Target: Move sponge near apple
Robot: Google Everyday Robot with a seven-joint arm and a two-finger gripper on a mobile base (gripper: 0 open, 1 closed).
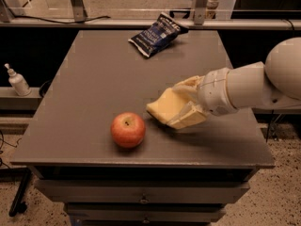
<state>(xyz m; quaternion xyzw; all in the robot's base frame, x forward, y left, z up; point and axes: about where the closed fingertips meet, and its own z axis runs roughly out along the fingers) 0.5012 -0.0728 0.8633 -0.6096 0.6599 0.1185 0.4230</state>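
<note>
Camera view: the arm reaches in from the right, and the gripper is low over the front right part of the tabletop. Its fingers are closed on the sponge, one above the block and one below, so the sponge sticks out to the left, toward the apple. The apple sits on the tabletop near the front edge. The sponge's leading corner is just beside it, up and to the right, with a narrow strip of bare surface between them. Whether the sponge's lower edge already touches the tabletop cannot be told; its shadow lies right under it.

A blue snack bag lies at the far edge, well apart from both, and a small bottle stands off the tabletop to the left.

By my reading, the carrying step is nearly finished and the placing step is in hand. The next move calls for settling the sponge flat on the surface, letting go, and drawing the arm back to the right without nudging the apple, which could roll.
</note>
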